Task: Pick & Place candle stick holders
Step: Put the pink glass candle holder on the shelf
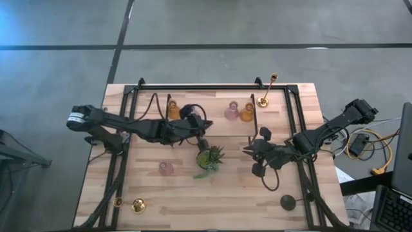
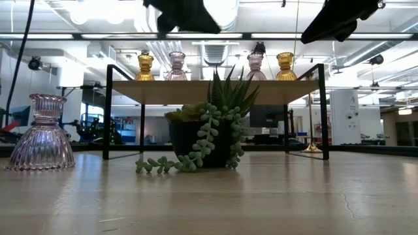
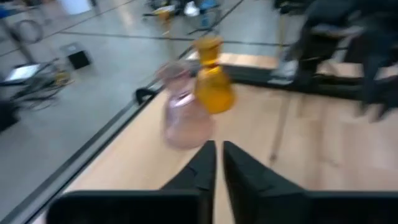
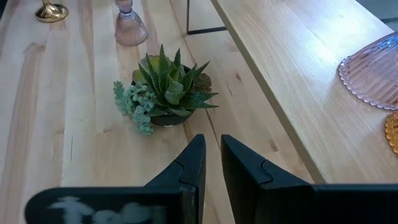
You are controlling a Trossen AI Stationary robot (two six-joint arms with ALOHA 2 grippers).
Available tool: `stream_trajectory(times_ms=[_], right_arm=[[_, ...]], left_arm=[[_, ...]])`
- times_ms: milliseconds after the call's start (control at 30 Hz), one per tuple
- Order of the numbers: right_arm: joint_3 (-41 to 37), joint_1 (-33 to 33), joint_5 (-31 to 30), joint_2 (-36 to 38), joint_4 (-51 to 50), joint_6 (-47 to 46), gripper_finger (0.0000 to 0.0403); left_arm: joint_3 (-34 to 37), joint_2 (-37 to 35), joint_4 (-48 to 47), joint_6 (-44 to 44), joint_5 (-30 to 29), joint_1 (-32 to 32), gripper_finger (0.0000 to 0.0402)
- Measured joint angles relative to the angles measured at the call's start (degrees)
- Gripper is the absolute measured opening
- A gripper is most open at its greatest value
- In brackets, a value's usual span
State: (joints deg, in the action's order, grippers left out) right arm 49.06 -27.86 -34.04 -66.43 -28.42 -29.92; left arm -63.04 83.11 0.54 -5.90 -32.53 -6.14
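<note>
On the wooden shelf (image 1: 212, 124) stand amber and pink glass candle stick holders: an amber one (image 1: 172, 109) on the left, and a pink one (image 1: 232, 111) beside an amber one (image 1: 247, 113) on the right. The low view shows a second pink one (image 2: 177, 65). My left gripper (image 1: 203, 138) hovers over the shelf's middle, shut and empty, pointing at the pink holder (image 3: 183, 115) and the amber one (image 3: 213, 78). My right gripper (image 1: 250, 149) hangs shut and empty right of the plant (image 4: 165, 93). Another pink holder (image 1: 166, 168) stands on the table.
A gold stick (image 1: 267, 90) is at the shelf's far right corner. A gold holder (image 1: 138, 205) and a small gold piece (image 1: 118, 202) sit near the front left, a black holder (image 1: 288, 202) at the front right. The shelf's black frame (image 1: 132, 116) has legs on the table.
</note>
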Motion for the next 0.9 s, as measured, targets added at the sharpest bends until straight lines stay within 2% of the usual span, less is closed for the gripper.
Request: stream_trajectory(times_ms=[67,567,900], right_arm=[[0.00,0.00,0.00,0.00,0.08,-0.01,0.0043],[0.00,0.00,0.00,0.00,0.38,-0.03,0.0043],[0.00,0.00,0.00,0.00,0.50,-0.05,0.0043]], left_arm=[[1.08,0.00,-0.16,-1.23,-2.47,0.65,0.0008],[4.28,0.00,-0.66,-5.27,-3.63,4.20,0.0002],[4.28,0.00,-2.25,-5.41,-8.64,4.43,0.0001]])
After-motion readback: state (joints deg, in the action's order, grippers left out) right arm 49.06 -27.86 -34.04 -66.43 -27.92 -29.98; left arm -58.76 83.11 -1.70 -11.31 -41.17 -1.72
